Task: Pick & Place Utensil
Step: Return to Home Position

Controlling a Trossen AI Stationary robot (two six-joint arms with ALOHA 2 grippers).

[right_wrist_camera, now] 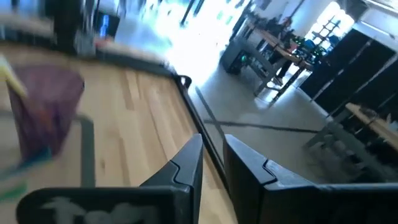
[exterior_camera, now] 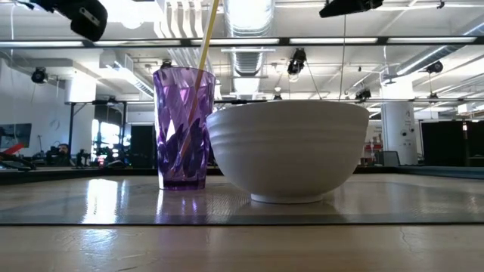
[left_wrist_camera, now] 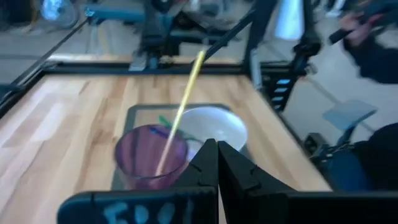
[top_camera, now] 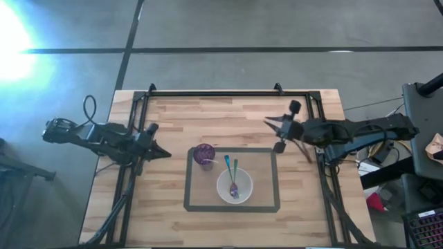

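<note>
A purple faceted cup (top_camera: pixel 204 154) (exterior_camera: pixel 184 128) stands upright inside a taped rectangle, with a yellow stick (exterior_camera: pixel 206 45) (left_wrist_camera: pixel 183 106) leaning in it. Beside it sits a white bowl (top_camera: pixel 234 185) (exterior_camera: pixel 287 151) (left_wrist_camera: pixel 211 124). Two utensils, one blue-handled (top_camera: pixel 227 166) and one green-handled (top_camera: pixel 234 169), rest in the bowl and lean on its far rim. My left gripper (top_camera: pixel 163 153) (left_wrist_camera: pixel 217 155) is shut and empty, hovering left of the cup. My right gripper (top_camera: pixel 270 123) (right_wrist_camera: pixel 211 155) hovers to the far right of the rectangle, open by a narrow gap and holding nothing.
A dark taped rectangle (top_camera: pixel 277 183) marks the middle of the wooden table (top_camera: pixel 166 114). Black frame rails (top_camera: pixel 228 93) run along the table's far, left and right edges. Bare wood lies on each side of the rectangle.
</note>
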